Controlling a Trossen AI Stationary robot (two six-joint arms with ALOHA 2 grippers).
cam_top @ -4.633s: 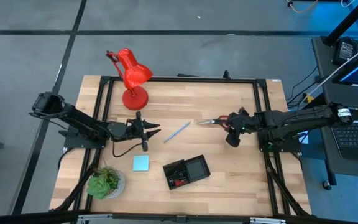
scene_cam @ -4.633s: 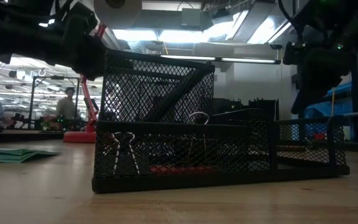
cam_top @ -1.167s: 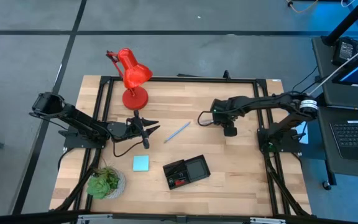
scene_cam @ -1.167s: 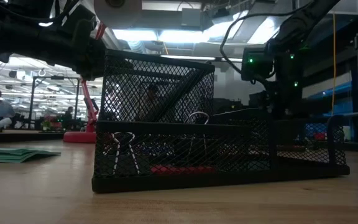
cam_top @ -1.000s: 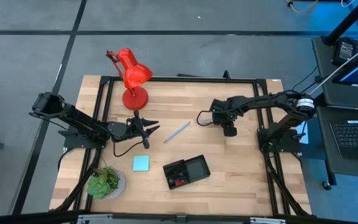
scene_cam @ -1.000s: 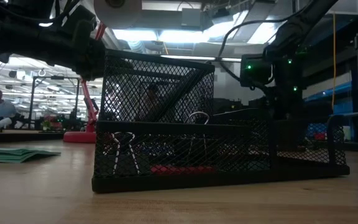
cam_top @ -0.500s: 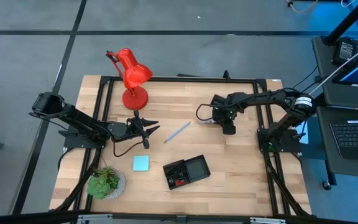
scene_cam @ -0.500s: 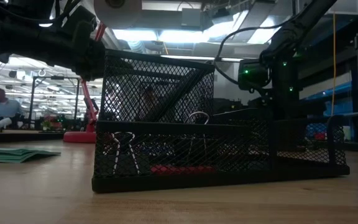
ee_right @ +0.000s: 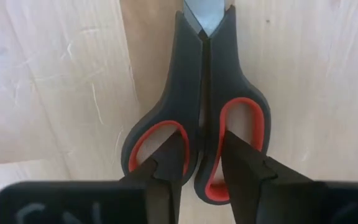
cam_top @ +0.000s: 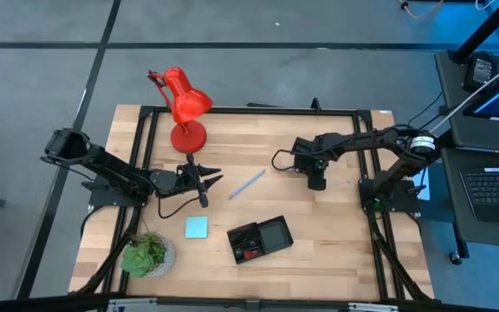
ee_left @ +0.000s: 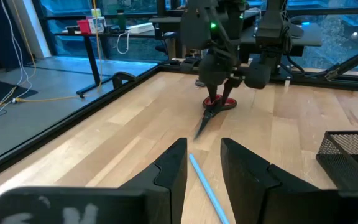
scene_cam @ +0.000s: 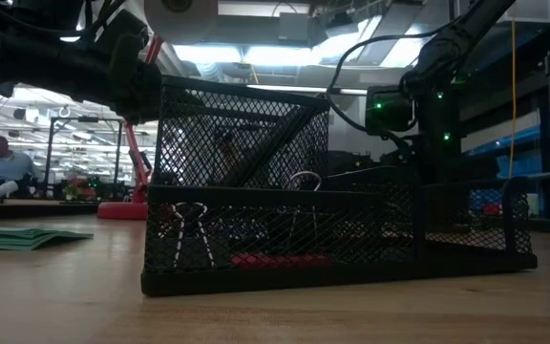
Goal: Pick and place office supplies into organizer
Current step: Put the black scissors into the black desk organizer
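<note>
Right gripper (ee_right: 196, 163): I have it pointed down over the scissors (ee_right: 199, 112), one finger in each handle loop with the black bridge between the loops in the narrow gap. I cannot tell whether the fingers are pressing on that bridge.
Scissors: I see them flat on the table (cam_top: 336, 217), blades closed, red-lined loops toward the gripper. In the high view they are hidden under the gripper, which sits up and to the right of the organizer (cam_top: 261, 238), well apart from it.
Right arm: I see it reaching in from the table's right edge; in the low view it shows behind the organizer's right end.
Left gripper (ee_left: 203, 163): I have it well above the table, fingers slightly apart with nothing between them, up and to the left of the organizer.
Blue pen (cam_top: 247, 183): I find it lying slantwise on the table, directly above the organizer and between the two grippers; its near end lies just in front of the left fingers.
Organizer: I see black mesh, near the table's front edge; a red piece (scene_cam: 267, 258) and binder clips (scene_cam: 191, 225) sit in its left compartment.
Notepad (cam_top: 197, 227): just left of the organizer.
Plant (cam_top: 145, 254): farther left, at the front corner.
Lamp (cam_top: 182, 108): far up and left of the organizer, at the back edge.
</note>
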